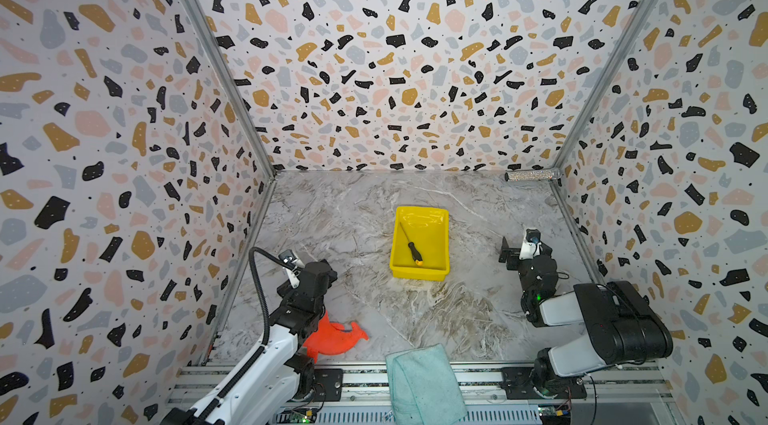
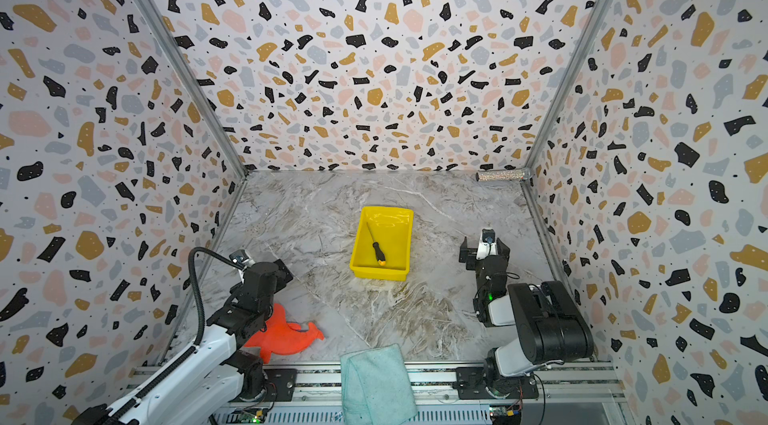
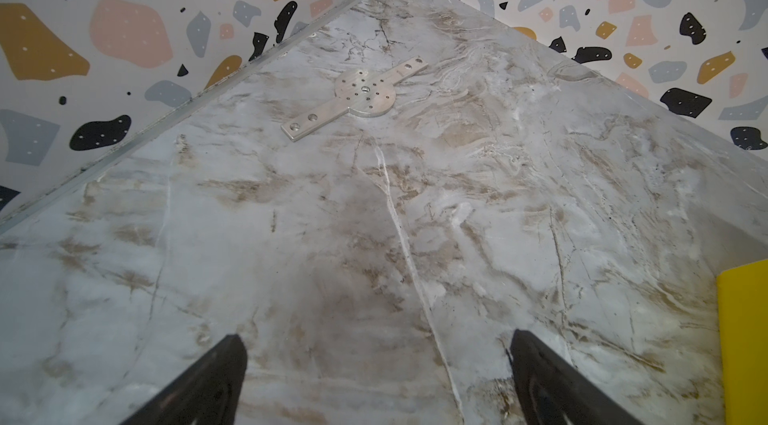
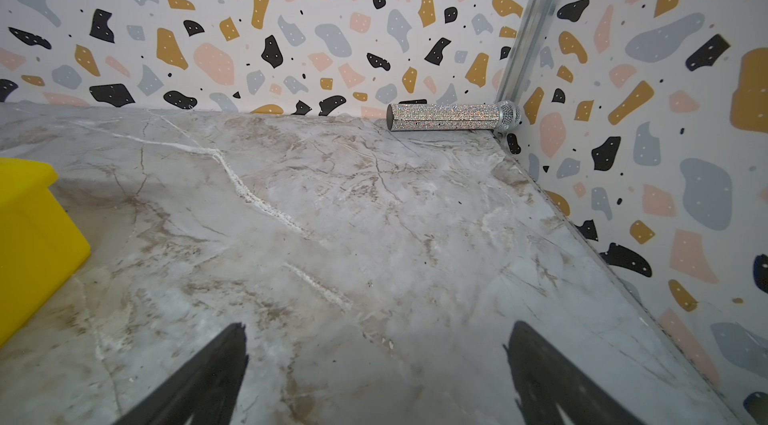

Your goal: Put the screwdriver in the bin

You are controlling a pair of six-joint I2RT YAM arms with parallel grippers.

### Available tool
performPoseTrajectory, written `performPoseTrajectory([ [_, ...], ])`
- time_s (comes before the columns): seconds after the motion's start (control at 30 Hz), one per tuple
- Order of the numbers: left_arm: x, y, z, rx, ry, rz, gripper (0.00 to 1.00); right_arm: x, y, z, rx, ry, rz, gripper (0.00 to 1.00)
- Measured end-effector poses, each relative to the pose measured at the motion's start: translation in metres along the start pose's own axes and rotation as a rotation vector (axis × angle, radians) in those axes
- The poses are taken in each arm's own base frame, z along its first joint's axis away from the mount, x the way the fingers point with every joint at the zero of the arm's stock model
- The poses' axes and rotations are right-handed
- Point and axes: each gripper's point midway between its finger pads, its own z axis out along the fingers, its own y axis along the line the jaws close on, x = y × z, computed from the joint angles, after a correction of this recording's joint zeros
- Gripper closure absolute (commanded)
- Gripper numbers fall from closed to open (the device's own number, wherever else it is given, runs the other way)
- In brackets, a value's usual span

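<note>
The screwdriver [image 1: 412,247] [image 2: 377,250] lies slantwise on the floor of the yellow bin [image 1: 419,274] [image 2: 378,274] in both top views. Its black handle with the orange tip points toward the near wall. My left gripper [image 3: 377,335] is open and holds nothing. It hovers over bare marble to the left of the bin [image 3: 744,339], near the left wall [image 1: 322,271] [image 2: 274,271]. My right gripper [image 4: 378,325] is open and empty too. It stands to the right of the bin [image 4: 33,227], apart from it [image 1: 518,251] [image 2: 482,250].
A sparkly silver cylinder [image 1: 532,174] [image 2: 503,174] [image 4: 449,116] lies in the far right corner. An orange flat shape [image 1: 336,337] [image 2: 286,337] sits under the left arm. A teal cloth [image 1: 424,385] [image 2: 376,385] hangs over the front rail. A flat metal plate [image 3: 361,94] lies near the far left corner.
</note>
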Motion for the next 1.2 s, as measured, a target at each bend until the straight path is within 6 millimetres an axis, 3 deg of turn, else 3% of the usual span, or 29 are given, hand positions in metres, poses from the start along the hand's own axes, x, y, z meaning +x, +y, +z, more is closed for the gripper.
performPoseTrajectory([
  [0.13,-0.014,-0.010,0.001,0.013,-0.026,0.001,0.00,0.000,0.000,0.000,0.000,0.000,0.000,0.01],
  [0.33,-0.080,-0.049,0.001,0.047,-0.181,0.020,0.00,0.000,0.000,0.000,0.001,0.000,0.003,0.01],
  [0.4,-0.089,-0.058,0.006,0.053,-0.226,0.071,0.00,0.000,0.000,0.000,0.001,0.000,0.003,0.01],
  [0.47,-0.085,-0.060,0.014,0.044,-0.253,0.147,0.00,0.000,0.000,0.000,0.001,0.000,0.003,0.01],
  [0.63,-0.047,-0.042,0.033,-0.014,-0.243,0.369,0.00,0.000,0.000,0.000,0.001,0.000,0.003,0.01],
  [0.7,-0.041,-0.039,0.036,-0.022,-0.243,0.409,0.00,0.000,0.000,0.000,0.001,0.000,0.003,0.01],
  [0.97,-0.051,-0.047,0.036,0.004,-0.321,0.417,0.00,0.000,0.000,0.000,0.001,-0.001,0.003,0.01],
  [1.2,-0.043,-0.048,0.043,0.045,-0.333,0.414,0.00,-0.001,0.000,0.000,0.001,-0.006,0.004,0.01],
])
